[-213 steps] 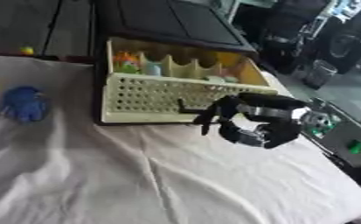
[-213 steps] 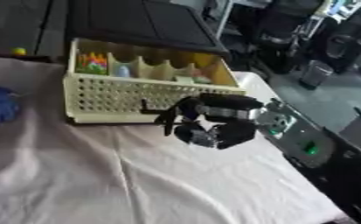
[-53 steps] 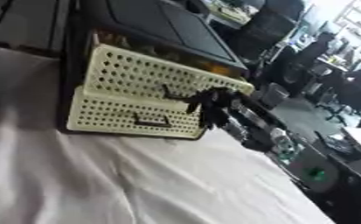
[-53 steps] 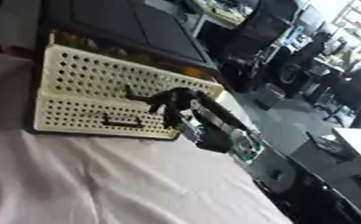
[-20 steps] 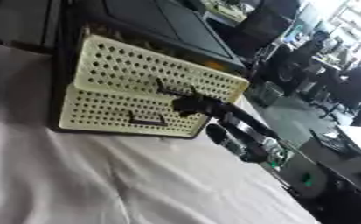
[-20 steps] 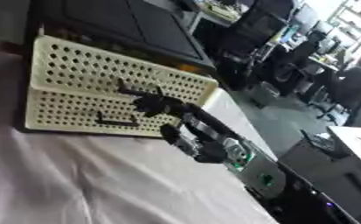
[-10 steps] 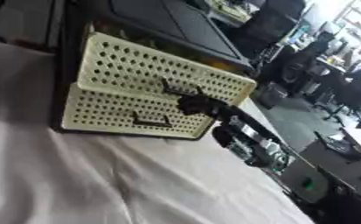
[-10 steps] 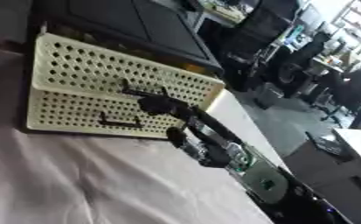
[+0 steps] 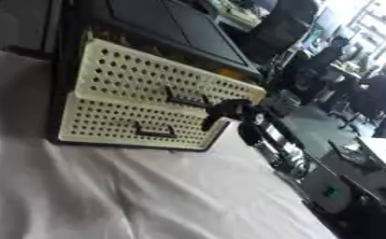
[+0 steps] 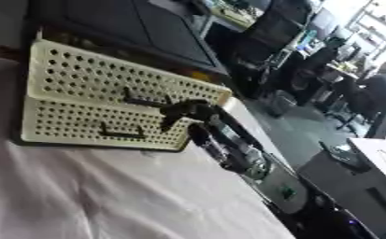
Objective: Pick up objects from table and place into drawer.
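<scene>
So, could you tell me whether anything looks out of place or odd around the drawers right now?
Nothing looks spilled or damaged. The lower cream perforated drawer appears pushed in, the upper one still partly open, with the right hand at the upper drawer's handle. The whole scene lies tilted, which seems to be the camera's angle. The white cloth is wrinkled.

No readable text

No lettering, label, brand, number or sign can be made out on the perforated cream drawer unit (image 9: 146,105), the white tablecloth (image 9: 106,191) or the blurred background.
</scene>
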{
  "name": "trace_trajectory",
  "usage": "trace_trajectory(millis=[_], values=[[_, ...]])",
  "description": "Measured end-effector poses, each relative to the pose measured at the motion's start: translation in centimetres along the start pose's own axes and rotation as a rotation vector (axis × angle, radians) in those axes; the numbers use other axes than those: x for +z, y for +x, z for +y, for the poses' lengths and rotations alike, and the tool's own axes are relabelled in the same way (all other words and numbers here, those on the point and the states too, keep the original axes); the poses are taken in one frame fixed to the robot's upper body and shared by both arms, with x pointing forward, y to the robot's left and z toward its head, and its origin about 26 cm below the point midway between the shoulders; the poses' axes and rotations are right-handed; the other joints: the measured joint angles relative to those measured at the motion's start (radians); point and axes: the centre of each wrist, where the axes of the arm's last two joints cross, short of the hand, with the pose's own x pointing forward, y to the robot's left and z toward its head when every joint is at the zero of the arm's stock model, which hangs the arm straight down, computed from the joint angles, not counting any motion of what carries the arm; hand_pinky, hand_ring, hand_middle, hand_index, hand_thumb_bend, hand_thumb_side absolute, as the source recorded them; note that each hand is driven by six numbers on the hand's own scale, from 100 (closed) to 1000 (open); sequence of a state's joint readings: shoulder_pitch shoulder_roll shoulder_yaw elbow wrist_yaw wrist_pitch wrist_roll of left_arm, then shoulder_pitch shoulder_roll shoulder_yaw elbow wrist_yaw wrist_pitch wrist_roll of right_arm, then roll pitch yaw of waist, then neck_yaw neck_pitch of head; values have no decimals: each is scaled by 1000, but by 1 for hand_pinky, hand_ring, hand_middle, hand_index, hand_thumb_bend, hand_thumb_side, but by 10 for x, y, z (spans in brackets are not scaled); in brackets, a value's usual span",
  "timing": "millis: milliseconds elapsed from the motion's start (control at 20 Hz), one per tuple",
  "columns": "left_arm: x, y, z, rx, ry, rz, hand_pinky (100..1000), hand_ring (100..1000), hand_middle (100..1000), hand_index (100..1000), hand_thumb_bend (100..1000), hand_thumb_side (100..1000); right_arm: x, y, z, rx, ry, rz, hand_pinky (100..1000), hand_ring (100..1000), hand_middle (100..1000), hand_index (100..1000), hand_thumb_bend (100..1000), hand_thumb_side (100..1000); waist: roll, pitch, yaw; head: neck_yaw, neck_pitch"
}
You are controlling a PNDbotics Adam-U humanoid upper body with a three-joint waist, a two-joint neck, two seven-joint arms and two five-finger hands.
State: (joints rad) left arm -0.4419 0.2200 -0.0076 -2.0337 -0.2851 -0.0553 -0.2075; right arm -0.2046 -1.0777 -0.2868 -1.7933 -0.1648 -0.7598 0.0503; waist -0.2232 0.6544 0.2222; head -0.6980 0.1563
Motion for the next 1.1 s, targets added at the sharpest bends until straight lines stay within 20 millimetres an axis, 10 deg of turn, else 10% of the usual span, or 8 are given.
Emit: trace_trajectory(millis=[200, 1100], values=[[1, 5, 3, -27, 19, -27, 455, 539, 594, 968, 132, 1000, 0, 0, 0, 10, 1, -21, 798, 820, 794, 891, 100, 1000, 8, 33, 14, 1, -19], [1, 5, 0, -24, 26, -27, 461, 541, 596, 966, 136, 1000, 11, -7, -15, -68, -276, -80, 959, 961, 973, 1000, 100, 1000, 6, 27, 23, -31, -17]])
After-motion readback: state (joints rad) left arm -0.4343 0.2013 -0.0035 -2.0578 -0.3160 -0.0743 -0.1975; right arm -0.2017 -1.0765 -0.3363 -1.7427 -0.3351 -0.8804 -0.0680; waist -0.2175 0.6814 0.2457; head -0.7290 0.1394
